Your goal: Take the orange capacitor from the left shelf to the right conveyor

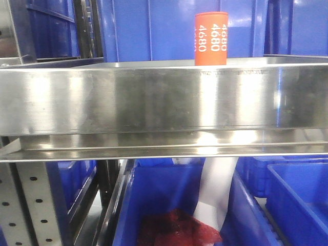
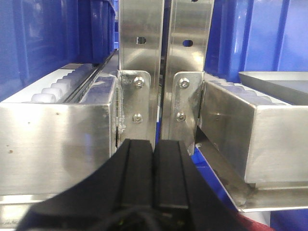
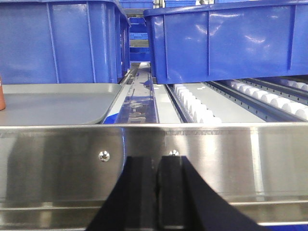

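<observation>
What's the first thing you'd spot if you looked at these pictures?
The bright orange capacitor with white 4680 on its side pops out first, standing upright on the left shelf behind its shiny steel front lip. Big blue bins fill the space behind it. In the left wrist view, the left arm's black fingers are pressed together in front of the metal uprights.
</observation>
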`<move>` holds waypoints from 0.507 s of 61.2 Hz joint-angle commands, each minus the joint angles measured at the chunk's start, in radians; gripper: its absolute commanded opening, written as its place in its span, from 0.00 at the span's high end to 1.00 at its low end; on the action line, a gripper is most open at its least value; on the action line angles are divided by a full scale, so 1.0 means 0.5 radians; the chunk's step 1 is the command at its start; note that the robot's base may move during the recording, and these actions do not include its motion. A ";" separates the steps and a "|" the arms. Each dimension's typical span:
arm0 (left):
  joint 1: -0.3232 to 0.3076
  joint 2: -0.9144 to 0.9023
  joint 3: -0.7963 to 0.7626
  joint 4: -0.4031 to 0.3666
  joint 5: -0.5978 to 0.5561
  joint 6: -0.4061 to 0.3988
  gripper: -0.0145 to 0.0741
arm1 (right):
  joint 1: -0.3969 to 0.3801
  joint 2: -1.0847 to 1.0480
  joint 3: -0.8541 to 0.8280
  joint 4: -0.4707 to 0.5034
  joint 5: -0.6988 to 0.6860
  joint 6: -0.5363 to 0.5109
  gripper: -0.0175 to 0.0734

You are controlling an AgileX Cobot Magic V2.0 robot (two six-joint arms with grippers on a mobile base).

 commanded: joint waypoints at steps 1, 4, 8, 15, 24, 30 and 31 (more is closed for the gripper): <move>-0.010 -0.023 -0.009 -0.007 -0.182 -0.003 0.98 | 0.001 -0.027 -0.012 0.000 -0.191 -0.015 0.74; -0.010 -0.023 -0.009 -0.007 -0.182 -0.003 0.98 | 0.001 -0.027 -0.012 0.000 -0.201 -0.015 0.74; -0.010 -0.023 -0.009 -0.007 -0.182 -0.003 0.98 | 0.001 -0.027 -0.012 0.000 -0.210 -0.015 0.74; -0.010 -0.023 -0.009 -0.007 -0.182 -0.003 0.98 | 0.001 -0.027 -0.012 0.000 -0.227 -0.015 0.74; -0.010 -0.023 -0.009 -0.007 -0.182 -0.003 0.98 | 0.001 -0.027 -0.110 0.017 -0.214 0.018 0.74; -0.010 -0.023 -0.009 -0.007 -0.182 -0.003 0.98 | 0.001 0.005 -0.335 0.027 -0.045 0.044 0.74; -0.010 -0.023 -0.009 -0.007 -0.182 -0.003 0.98 | 0.001 0.025 -0.372 0.027 -0.015 0.046 0.74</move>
